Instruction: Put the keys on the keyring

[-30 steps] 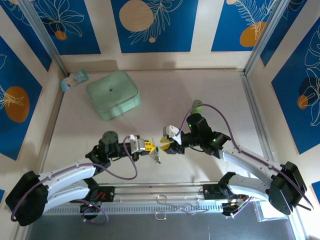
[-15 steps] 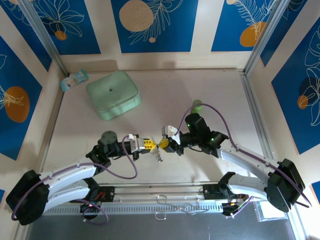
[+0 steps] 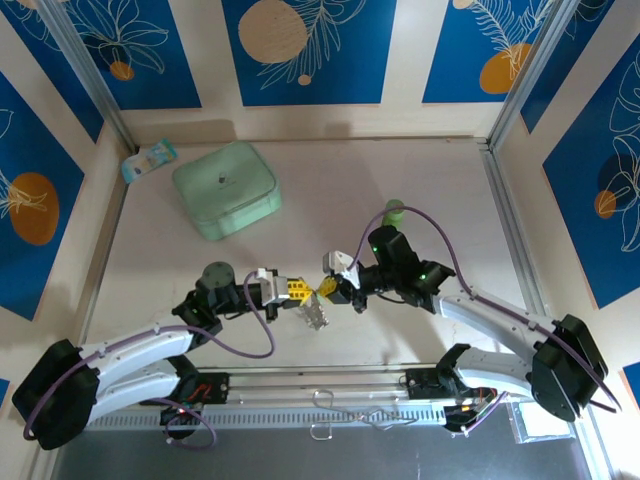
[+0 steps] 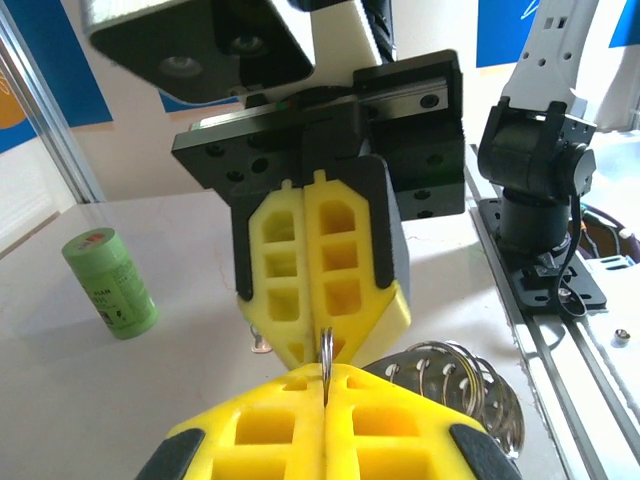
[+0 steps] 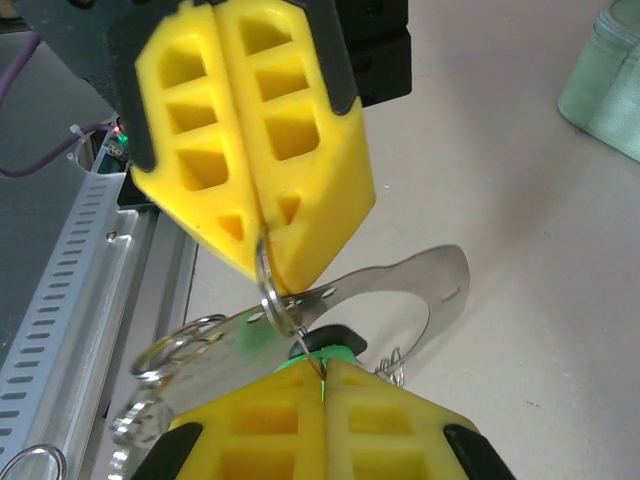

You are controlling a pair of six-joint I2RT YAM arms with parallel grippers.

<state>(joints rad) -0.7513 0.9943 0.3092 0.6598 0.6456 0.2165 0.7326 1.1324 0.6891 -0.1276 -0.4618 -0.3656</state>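
Observation:
My left gripper (image 3: 303, 291) (image 4: 325, 375) is shut on a thin split ring (image 4: 325, 352) of the keyring. Its curved silvery band (image 5: 400, 285) and several loose rings (image 4: 455, 375) hang just below the fingertips (image 3: 315, 316). My right gripper (image 3: 322, 288) (image 5: 323, 365) meets the left one tip to tip above the table. It is shut on a green-headed key (image 5: 322, 352), whose green plastic shows at the jaw tips against the ring (image 5: 270, 292). A small metal piece (image 4: 262, 344) hangs under the right gripper; I cannot tell what it is.
A mint-green square box (image 3: 226, 188) sits at the back left, with a small packet (image 3: 150, 160) by the wall. A green cylinder (image 3: 395, 210) (image 4: 110, 283) stands upright behind the right arm. The metal rail (image 3: 330, 385) runs along the near edge.
The right gripper closed from partly open to shut and moved left until it met the left gripper. The hanging band and rings swung slightly. The left gripper stayed shut.

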